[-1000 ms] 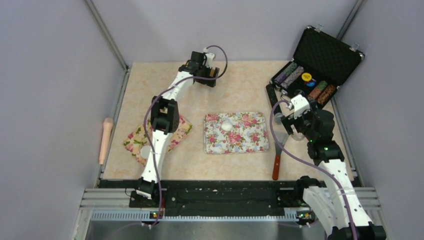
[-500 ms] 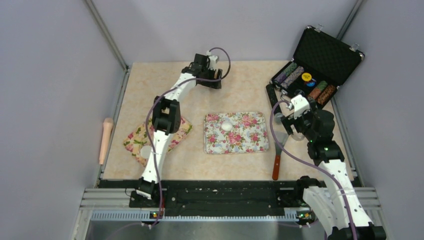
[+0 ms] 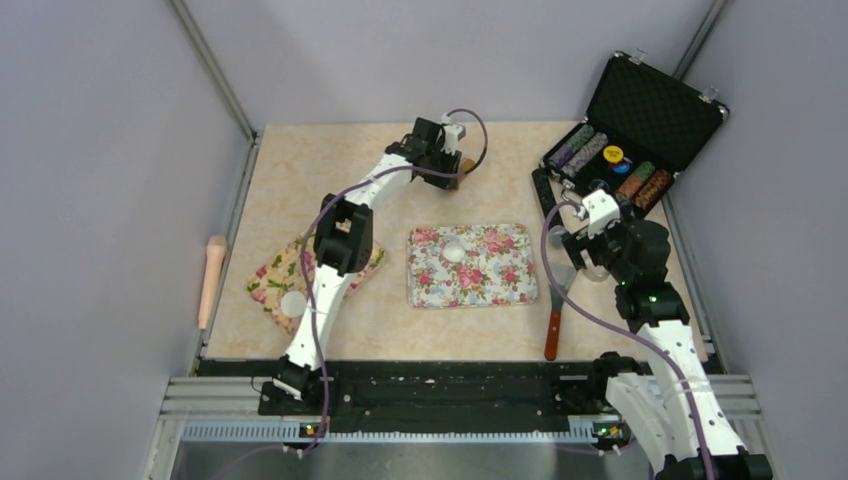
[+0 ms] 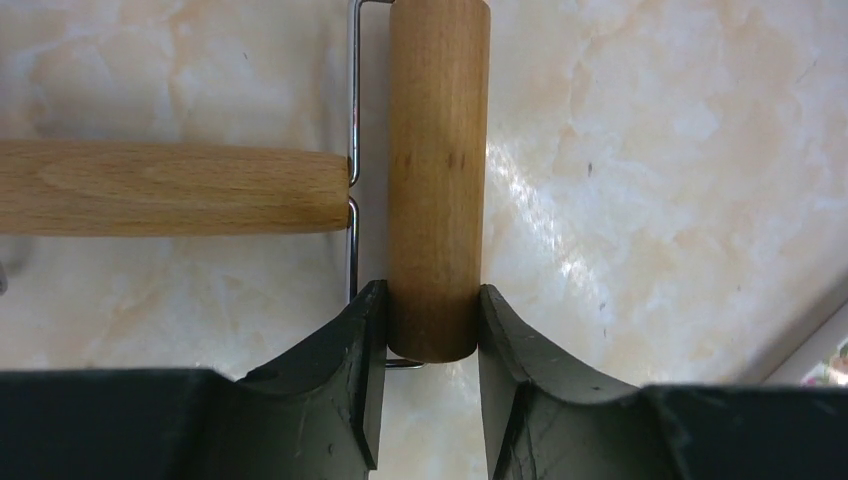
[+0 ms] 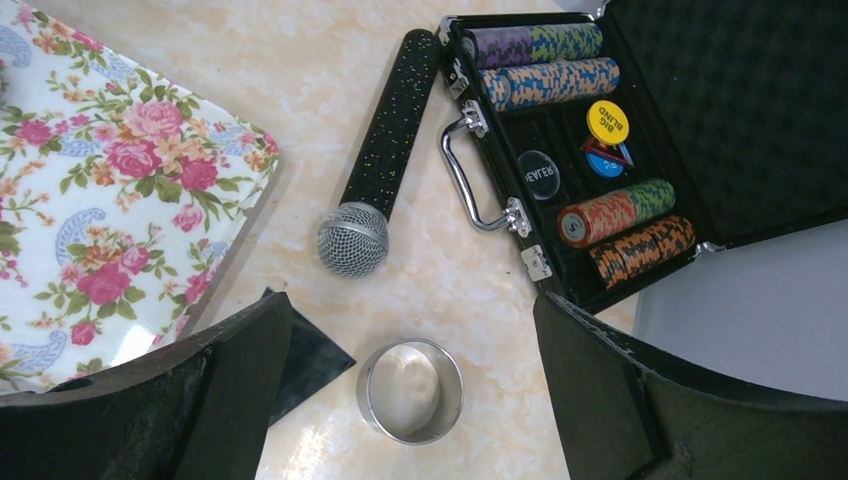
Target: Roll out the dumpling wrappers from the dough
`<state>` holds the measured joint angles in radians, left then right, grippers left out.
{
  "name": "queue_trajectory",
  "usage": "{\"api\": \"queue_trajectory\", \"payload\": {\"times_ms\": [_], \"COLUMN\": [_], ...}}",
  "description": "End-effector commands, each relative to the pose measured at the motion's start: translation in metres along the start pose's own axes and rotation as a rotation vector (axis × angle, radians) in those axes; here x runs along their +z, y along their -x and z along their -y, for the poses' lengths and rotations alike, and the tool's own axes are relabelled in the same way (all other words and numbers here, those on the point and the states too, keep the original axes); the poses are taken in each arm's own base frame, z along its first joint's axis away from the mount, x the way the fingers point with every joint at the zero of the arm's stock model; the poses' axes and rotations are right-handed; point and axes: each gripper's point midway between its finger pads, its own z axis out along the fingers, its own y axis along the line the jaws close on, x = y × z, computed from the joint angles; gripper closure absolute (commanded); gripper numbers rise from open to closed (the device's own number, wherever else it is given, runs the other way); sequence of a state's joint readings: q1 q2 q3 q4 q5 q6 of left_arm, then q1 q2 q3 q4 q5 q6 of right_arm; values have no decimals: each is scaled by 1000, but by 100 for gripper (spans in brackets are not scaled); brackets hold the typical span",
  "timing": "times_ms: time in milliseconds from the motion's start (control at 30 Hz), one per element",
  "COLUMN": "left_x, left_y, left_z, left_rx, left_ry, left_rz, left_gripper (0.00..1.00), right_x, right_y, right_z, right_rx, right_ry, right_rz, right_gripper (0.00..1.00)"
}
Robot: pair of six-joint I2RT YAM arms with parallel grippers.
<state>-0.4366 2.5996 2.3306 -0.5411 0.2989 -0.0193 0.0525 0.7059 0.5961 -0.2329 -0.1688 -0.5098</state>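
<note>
Beige marbled tabletop (image 3: 300, 170), grey walls around. Right of the floral board (image 3: 490, 270), an open black case (image 3: 655, 105) holds poker chips (image 5: 545, 45). Left of the board, a dumpling wrapper (image 3: 292, 303) lies on a floral cloth (image 3: 265, 280), well apart from the left gripper (image 4: 430, 295), which pinches a wooden roller (image 4: 437, 180) behind the board. The right gripper (image 5: 412, 300) gapes wide over a ring cutter (image 5: 366, 395)

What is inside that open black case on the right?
Four rows of striped poker chips, a yellow Big Blind disc and a dark Dealer disc. A blue-and-red piece is half covered by the yellow disc; anything beneath the chips is hidden.
</note>
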Motion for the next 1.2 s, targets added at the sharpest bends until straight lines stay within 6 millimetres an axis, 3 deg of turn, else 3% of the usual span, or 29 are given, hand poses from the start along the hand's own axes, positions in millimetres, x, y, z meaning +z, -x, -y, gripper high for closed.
{"api": "queue_trajectory", "payload": {"times_ms": [0, 133, 267, 433, 600, 800, 967, 1067, 1167], "left_x": [-34, -62, -99, -115, -103, -94, -74, -67, -64], "left_y": [-30, -46, -56, -60, -56, -36, -17, -10, -6], "left_z": [6, 15, 36, 38, 42, 91, 138, 148, 134], "left_rx": [67, 195, 329, 503, 698, 819, 918, 943, 946], "left_ry": [-27, -78, -185, -175, -82, -107, -126, -120, -38], "left_rz": [-132, -172, -193, -175, -158, -75, -19, -5, -16], "left_gripper": [66, 67, 67, 61, 60, 60, 60, 60, 59], "right_x": [-6, -7, -7, -6, -6, -6, -6, -6, -6], "right_y": [28, 30, 31, 33, 34, 32, 29, 28, 28], "right_z": [1, -2, -5, -13, -17, -14, -14, -14, -14], "right_rx": [15, 23, 31, 54, 64, 61, 59, 56, 53], "right_ry": [16, 31, 47, 89, 105, 87, 86, 84, 86], "right_rz": [76, 84, 94, 108, 111, 107, 101, 101, 103], "right_gripper": [11, 11, 11, 11, 11, 11, 11, 11, 11]}}
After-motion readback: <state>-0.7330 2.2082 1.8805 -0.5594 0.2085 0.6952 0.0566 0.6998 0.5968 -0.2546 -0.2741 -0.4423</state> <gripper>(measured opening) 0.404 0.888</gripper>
